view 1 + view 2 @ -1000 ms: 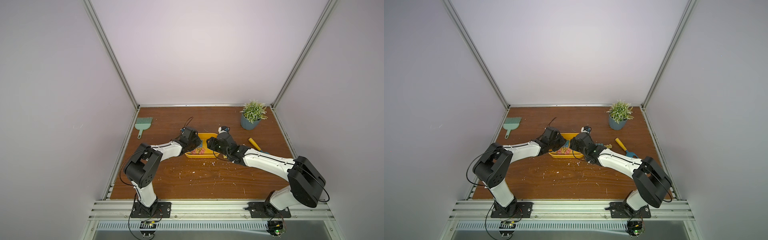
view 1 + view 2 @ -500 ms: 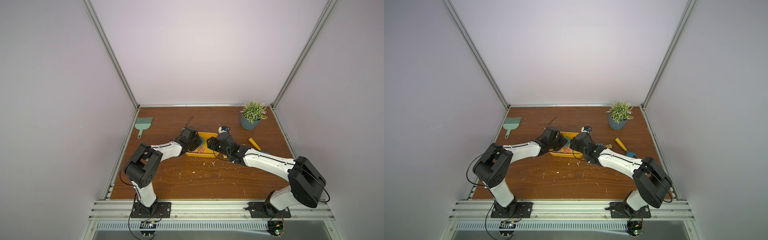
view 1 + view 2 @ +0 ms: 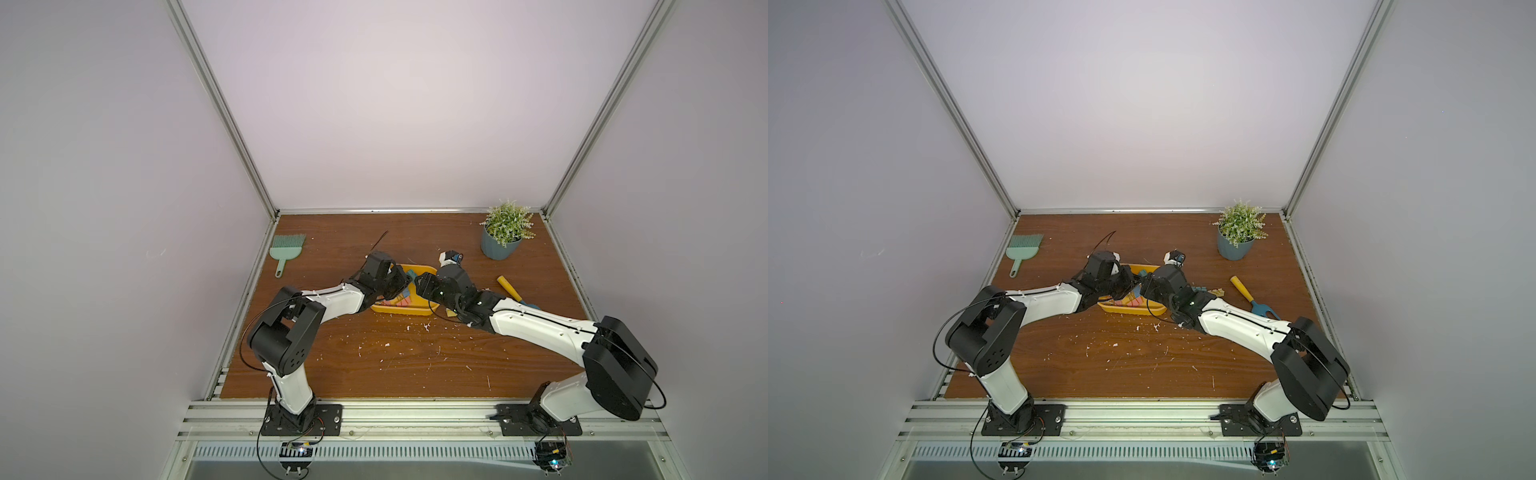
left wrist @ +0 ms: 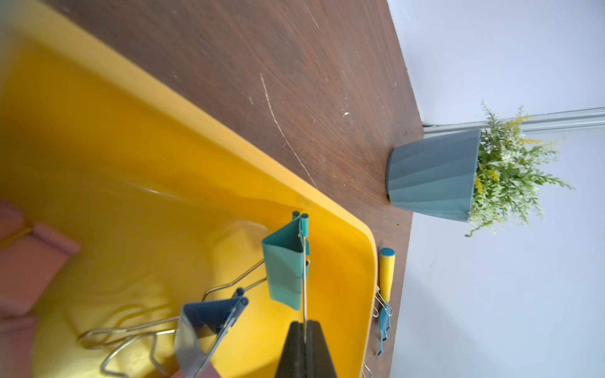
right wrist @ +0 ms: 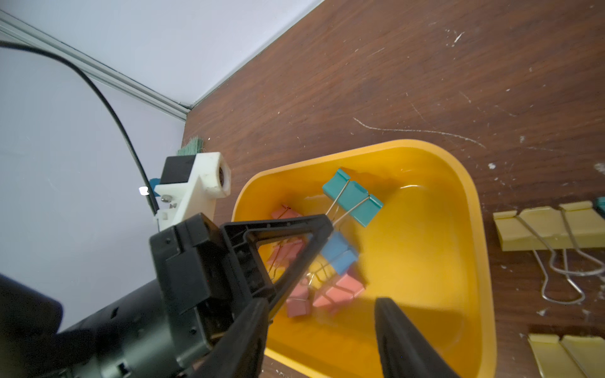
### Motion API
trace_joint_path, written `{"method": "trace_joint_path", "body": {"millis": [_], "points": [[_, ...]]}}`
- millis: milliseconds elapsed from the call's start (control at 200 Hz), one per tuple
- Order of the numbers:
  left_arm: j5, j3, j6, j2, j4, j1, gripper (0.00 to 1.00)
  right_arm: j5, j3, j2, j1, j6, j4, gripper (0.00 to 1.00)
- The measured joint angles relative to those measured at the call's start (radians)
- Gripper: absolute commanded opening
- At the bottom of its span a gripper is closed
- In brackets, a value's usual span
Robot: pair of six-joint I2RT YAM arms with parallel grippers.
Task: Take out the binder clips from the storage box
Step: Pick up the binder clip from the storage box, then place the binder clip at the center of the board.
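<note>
Grip: left gripper (image 4: 304,327) closed on handle (image 4: 304,311) of teal clip (image 4: 283,261), thin loop probably easiest to pinch; clip not yet out of box (image 4: 343,216). Your right gripper (image 5: 320,304) open above box, probably waiting; pink clips (image 5: 339,289) inside.

Wooden table (image 3: 415,365) bearing storage box (image 3: 405,311), potted plant (image 3: 500,248), green brush (image 3: 288,245), yellow-handled garden fork (image 3: 1253,300), loose yellow binder clips (image 5: 543,229), white specks (image 3: 408,328)

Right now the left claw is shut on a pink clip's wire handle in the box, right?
Not pink. The clip whose wire handle the left claw is shut on is teal, in the box; the left wrist view shows it.
</note>
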Motion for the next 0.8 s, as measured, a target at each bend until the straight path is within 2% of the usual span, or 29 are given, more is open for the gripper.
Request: {"method": "trace_joint_path", "body": {"millis": [405, 801], "points": [[0.136, -0.013, 0.043, 0.000, 0.142, 0.000, 0.00, 0.056, -0.064, -0.088, 0.000, 0.000, 0.007, 0.59], [0.205, -0.002, 0.102, 0.000, 0.171, 0.000, 0.00, 0.106, -0.127, -0.178, 0.001, -0.006, 0.042, 0.59]]}}
